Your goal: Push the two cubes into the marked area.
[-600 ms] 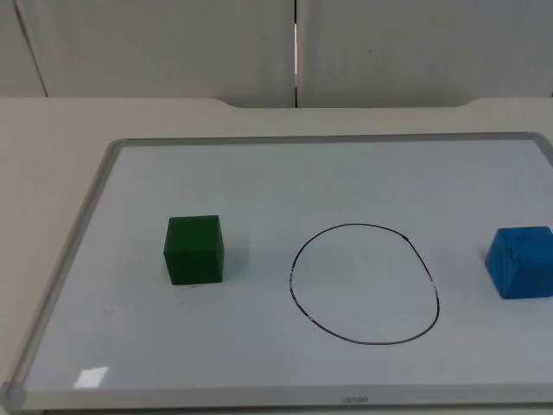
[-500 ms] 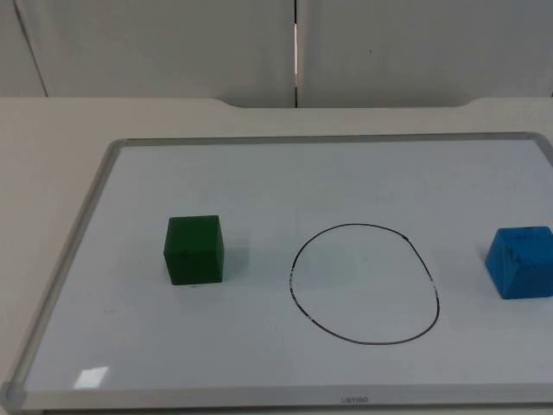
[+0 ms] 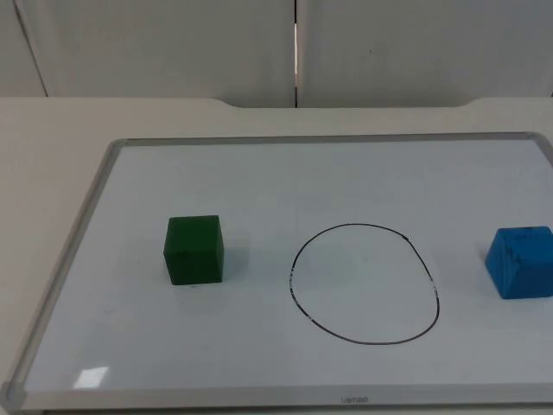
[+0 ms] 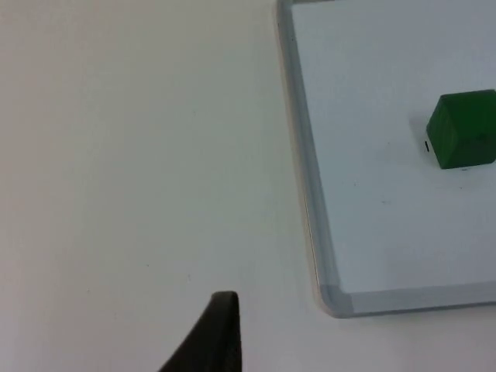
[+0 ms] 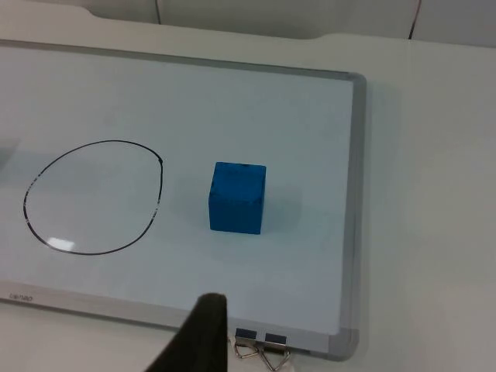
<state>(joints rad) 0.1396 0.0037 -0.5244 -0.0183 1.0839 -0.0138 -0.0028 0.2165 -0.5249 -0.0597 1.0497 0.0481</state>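
The dark green cube [image 3: 194,249] is seen resting on the white, grey-framed whiteboard [image 3: 259,173], outside and to the left of the hand-drawn black oval outline [image 3: 364,284] that marks the target area. The bright blue cube [image 3: 519,262] is seen on the opposite side of that oval, near the board's right edge (neither cube touches the line). The oval therefore lies between the two cubes, so each is judged to need a push inward, toward the board's middle.

The green cube [image 4: 463,129] is found on the left arm's side, with the left tool [image 4: 211,335] held over the bare white bench [image 4: 139,155], off the board's near corner. The blue cube [image 5: 237,197] is found just ahead of the right tool [image 5: 198,335], which is held over the board's front rim, beside two metal binder clips [image 5: 260,347]. How far either tool is opened cannot be told; nothing is seen held.
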